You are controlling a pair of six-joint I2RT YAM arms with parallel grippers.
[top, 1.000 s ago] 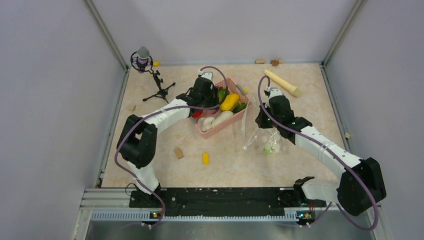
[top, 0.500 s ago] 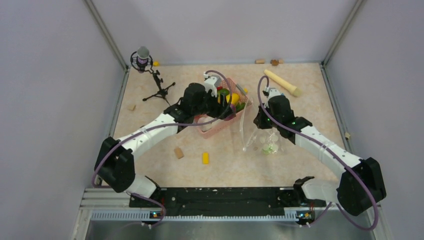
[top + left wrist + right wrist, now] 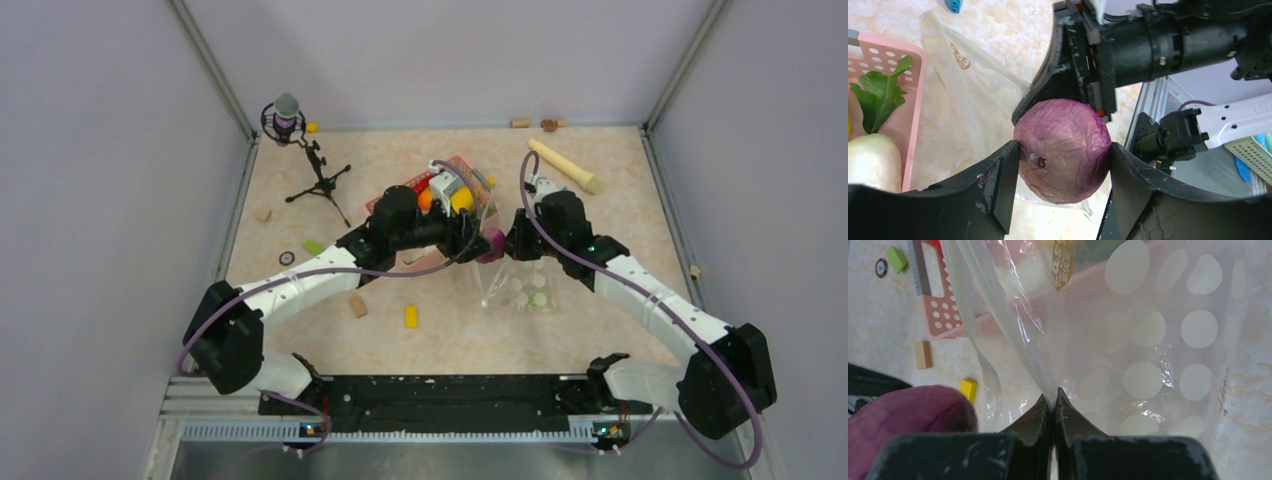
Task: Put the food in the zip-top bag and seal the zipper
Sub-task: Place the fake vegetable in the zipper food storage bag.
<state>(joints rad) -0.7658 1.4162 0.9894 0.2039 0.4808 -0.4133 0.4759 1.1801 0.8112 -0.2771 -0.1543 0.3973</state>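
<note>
While in L claw (image 3: pixel 1062 167), 1 onion (image 3: pixel 491 243)

A microphone (image 3: pixel 287 110) on a small tripod stood at the far left of the table (image 3: pixel 450 340), and a wooden stick (image 3: pixel 566 166) lay at the far right. A pink basket (image 3: pixel 915 125) sat near the middle. Closer in lay a tan block (image 3: pixel 357 306), a yellow block (image 3: pixel 410 317), a green block (image 3: pixel 313 246) and a small ring (image 3: pixel 287 257).

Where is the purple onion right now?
The purple onion is clamped in the left gripper near mid-table in the top view, between the pink basket to its left and the zip-top bag pinched by the right gripper.
</note>
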